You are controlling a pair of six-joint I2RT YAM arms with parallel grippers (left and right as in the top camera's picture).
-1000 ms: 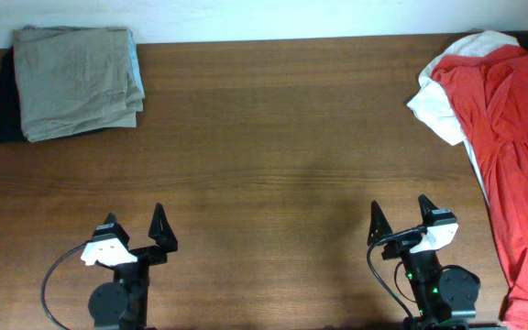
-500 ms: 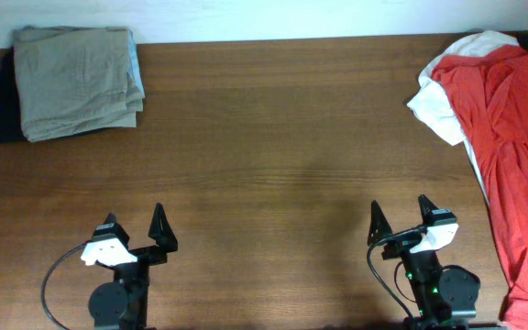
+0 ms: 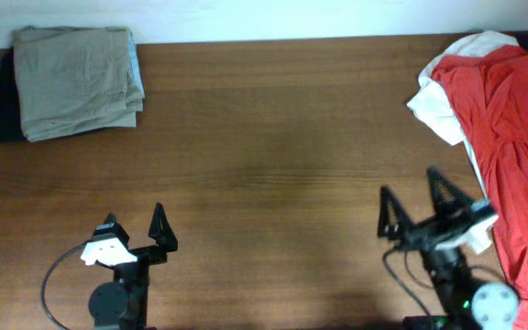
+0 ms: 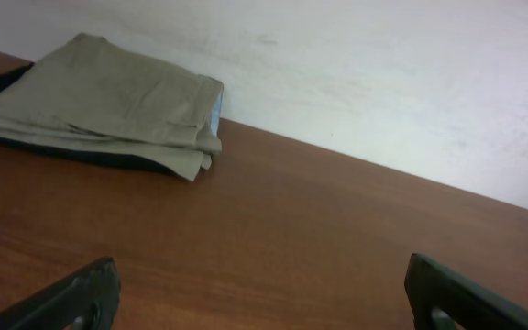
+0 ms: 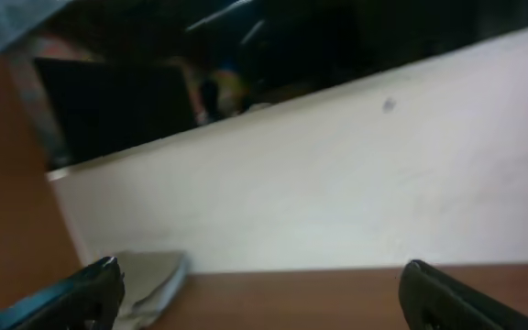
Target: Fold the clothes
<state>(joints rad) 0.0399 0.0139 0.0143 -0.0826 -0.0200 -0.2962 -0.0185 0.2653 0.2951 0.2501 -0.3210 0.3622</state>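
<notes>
The clothes, a red-orange T-shirt (image 3: 511, 128) with white lettering at its right side, lie crumpled along the table's right edge in the overhead view, over a white garment (image 3: 443, 105). My right gripper (image 3: 411, 188) is open and empty, raised just left of the shirt's lower part. My left gripper (image 3: 134, 223) is open and empty near the front left of the table. In the wrist views both pairs of fingertips, left (image 4: 264, 284) and right (image 5: 259, 284), stand wide apart with nothing between them. The shirt does not show in either wrist view.
A stack of folded khaki-grey garments (image 3: 76, 78) on a dark one lies at the back left; it also shows in the left wrist view (image 4: 99, 96) and faintly in the right wrist view (image 5: 149, 275). A white wall runs behind the brown wooden table (image 3: 264, 156).
My right arm has lifted and swung forward and to the right, toward the shirt. My left arm and the clothes have not moved.
</notes>
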